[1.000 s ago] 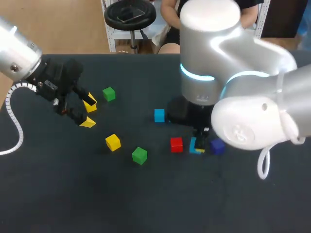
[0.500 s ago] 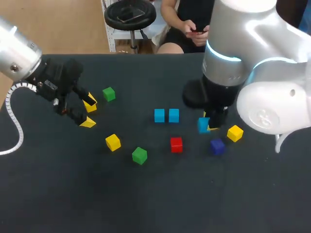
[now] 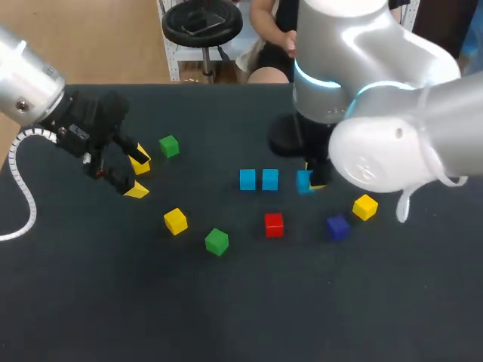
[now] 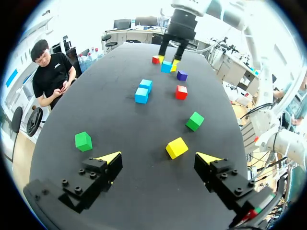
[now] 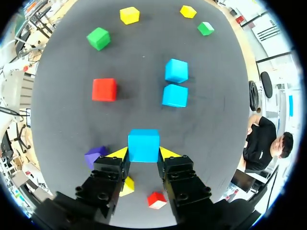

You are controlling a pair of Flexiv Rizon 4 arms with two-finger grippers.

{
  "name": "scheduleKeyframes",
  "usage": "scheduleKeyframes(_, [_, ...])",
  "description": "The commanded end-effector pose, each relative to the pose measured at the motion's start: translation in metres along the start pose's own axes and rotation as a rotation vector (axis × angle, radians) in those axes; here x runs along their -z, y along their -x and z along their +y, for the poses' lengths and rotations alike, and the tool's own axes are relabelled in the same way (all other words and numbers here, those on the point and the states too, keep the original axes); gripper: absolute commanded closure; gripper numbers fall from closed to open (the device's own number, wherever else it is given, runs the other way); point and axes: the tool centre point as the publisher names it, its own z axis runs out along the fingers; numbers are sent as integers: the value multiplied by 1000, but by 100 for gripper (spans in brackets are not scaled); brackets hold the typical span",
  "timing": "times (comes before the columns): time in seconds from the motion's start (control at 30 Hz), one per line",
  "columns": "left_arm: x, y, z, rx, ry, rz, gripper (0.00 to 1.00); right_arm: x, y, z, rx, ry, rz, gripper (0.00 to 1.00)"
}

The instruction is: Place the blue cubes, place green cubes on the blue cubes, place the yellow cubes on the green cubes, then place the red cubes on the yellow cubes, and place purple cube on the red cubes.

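The left fingers [image 3: 139, 160] hung released and empty over the tabletop [image 3: 113, 302], well to the left of the blue pair [image 3: 258, 179], probably kept clear while the other arm worked. Between them and the blue pair lay a green cube [image 3: 169, 145], a yellow cube [image 3: 175, 221] and a second green cube [image 3: 216, 240], all loose and apart, likely stock for the upper layers. The blue pair sat side by side, touching or nearly so, seemingly the start of the bottom row. A red cube [image 3: 274, 224] lay near the pair, on the robot's side. Just right of the pair, the right fingers [image 5: 119, 154] were clenched on a third blue cube [image 5: 143, 144], held in line with the pair, apparently to lengthen that row. Farther right of the pair lay a purple cube [image 3: 337, 226] and another yellow cube [image 3: 364, 207].
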Motion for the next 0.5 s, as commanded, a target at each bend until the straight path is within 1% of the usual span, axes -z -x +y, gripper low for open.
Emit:
scheduleKeyframes(0.03, [0, -1, 0, -3, 1, -2, 0, -13, 5, -18, 1, 22, -4, 100])
scheduleKeyframes(0.17, [0, -1, 0, -3, 1, -2, 0, -21, 9, -28, 2, 30, 3, 100])
scheduleKeyframes(0.3, [0, -1, 0, -3, 1, -2, 0, -28, 11, -33, 2, 35, 4, 100])
scheduleKeyframes(0.5, [0, -1, 0, -3, 1, -2, 0, -35, 16, -34, -2, 43, 5, 100])
